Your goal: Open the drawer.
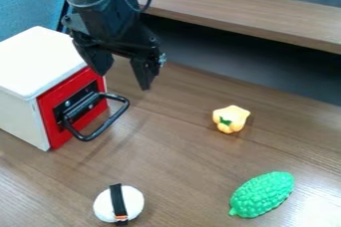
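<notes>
i have the gripper open, its fingers spread apart, above the table near the drawer's black handle. the red-fronted drawer is at the end of the white box, at my picture's left. out on the table i see a yellow toy, a bumpy green toy and a white toy with a black band.

Light is falling bright; glare is washing out the brown wood-grain tabletop at lower right (worst spot), the white, red-fronted box is gleaming on top, dark shadow is pooling under the long brown wooden shelf.
</notes>
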Robot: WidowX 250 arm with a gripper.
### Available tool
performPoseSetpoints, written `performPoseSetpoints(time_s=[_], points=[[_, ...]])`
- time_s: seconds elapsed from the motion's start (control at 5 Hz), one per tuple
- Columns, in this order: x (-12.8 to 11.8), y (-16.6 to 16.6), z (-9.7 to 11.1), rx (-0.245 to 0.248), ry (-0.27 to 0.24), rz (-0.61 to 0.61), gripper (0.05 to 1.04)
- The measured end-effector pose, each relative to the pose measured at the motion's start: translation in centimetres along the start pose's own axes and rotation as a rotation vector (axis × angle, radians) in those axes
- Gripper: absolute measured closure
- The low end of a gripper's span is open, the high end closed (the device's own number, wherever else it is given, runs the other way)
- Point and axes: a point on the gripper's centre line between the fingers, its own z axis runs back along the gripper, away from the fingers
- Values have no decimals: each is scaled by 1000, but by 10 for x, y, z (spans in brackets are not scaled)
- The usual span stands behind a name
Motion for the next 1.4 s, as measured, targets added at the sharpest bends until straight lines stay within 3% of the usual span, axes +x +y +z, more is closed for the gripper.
performPoseSetpoints(time_s=[0.2, 0.4, 0.6, 1.0, 1.4], points=[[-3, -1, -5, -3, 22, 2, 84], [-5, 0, -25, -7, 100, 6, 84], [-6, -9, -56, 14, 165, 6, 84], [-1, 1, -96, 90, 262, 12, 84], [4, 31, -100, 125, 285, 28, 84]])
